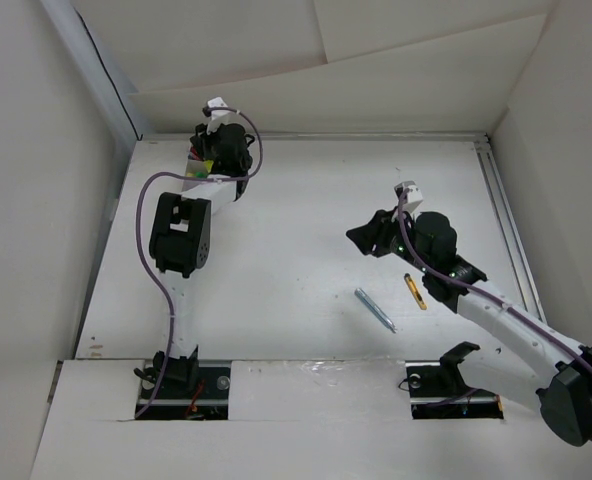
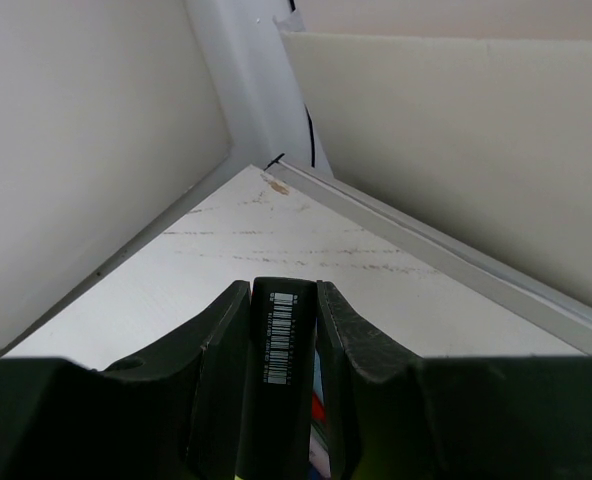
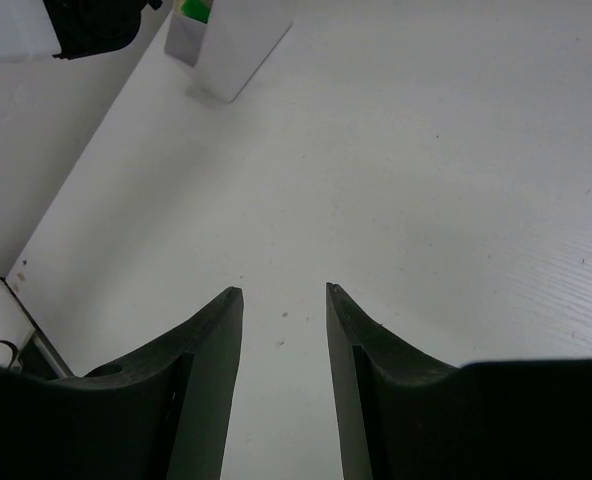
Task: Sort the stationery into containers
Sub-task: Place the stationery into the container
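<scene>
A black barcode-labelled marker [image 2: 281, 340] is clamped between the left fingers [image 2: 226, 335], while the right fingers [image 3: 214, 350] are held apart over the desk [image 3: 426, 150].

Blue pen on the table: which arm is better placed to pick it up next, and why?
Right. Its gripper is open, empty and nearer the blue pen; the left gripper is at the far box, shut on a black marker.

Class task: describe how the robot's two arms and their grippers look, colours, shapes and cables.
Both the left arm and right arm have white links and bulky black joints, each trailing a purple cable. The left gripper and right gripper have two tapered matte-black fingers.
</scene>
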### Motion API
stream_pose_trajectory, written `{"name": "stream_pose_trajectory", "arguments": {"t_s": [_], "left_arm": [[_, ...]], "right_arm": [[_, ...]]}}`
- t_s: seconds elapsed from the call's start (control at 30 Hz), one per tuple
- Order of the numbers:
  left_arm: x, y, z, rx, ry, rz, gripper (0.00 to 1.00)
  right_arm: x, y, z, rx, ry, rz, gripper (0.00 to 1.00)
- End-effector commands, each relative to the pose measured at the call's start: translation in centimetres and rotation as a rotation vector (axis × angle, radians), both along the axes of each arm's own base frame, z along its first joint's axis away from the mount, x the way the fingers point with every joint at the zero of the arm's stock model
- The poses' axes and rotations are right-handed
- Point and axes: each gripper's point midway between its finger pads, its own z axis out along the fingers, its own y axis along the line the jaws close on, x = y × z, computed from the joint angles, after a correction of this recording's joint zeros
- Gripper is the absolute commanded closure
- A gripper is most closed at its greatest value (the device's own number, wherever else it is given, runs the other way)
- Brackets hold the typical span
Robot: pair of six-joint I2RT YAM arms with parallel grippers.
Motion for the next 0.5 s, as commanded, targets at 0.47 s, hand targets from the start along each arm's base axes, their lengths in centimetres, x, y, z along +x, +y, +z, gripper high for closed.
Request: {"name": "stream_pose_trajectory", "arguments": {"t_s": [0.47], "left_arm": [[-1.1, 0.9, 1.4, -0.006, -0.067, 0.053, 0.88]], "right_arm": [[-0.5, 0.8, 2.0, 0.032, -0.082, 0.043, 0.55]]}}
